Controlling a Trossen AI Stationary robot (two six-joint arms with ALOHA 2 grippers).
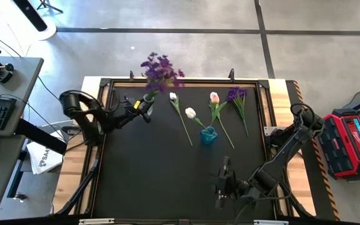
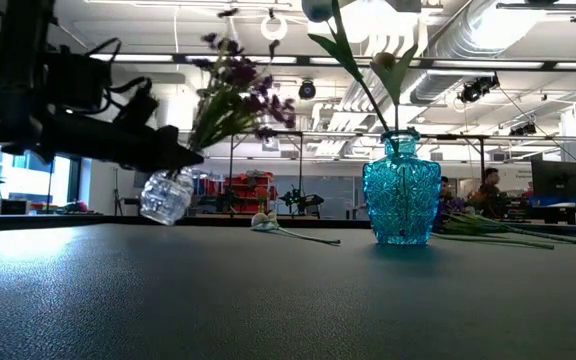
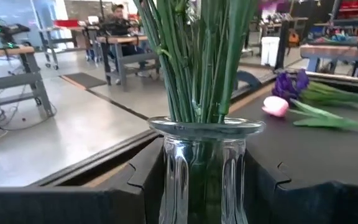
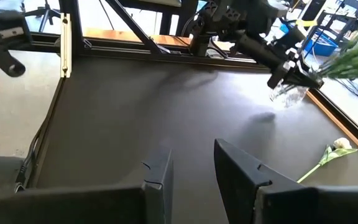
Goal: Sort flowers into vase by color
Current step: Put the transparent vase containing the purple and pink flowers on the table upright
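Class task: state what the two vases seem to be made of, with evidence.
Clear vase: looks like colourless glass, smooth and glossy; stems show through its ribbed wall. Blue vase: probably pressed glass, possibly plastic; translucent turquoise with a faceted, glinting pattern.

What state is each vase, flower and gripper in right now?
Clear glass vase: lifted off the mat, tilted, holding purple sprigs.
Left gripper: shut on the clear glass vase.
Blue glass vase: upright on the mat, holding two tulips.
Loose white tulip: lying flat.
Right gripper: empty, low over the mat.
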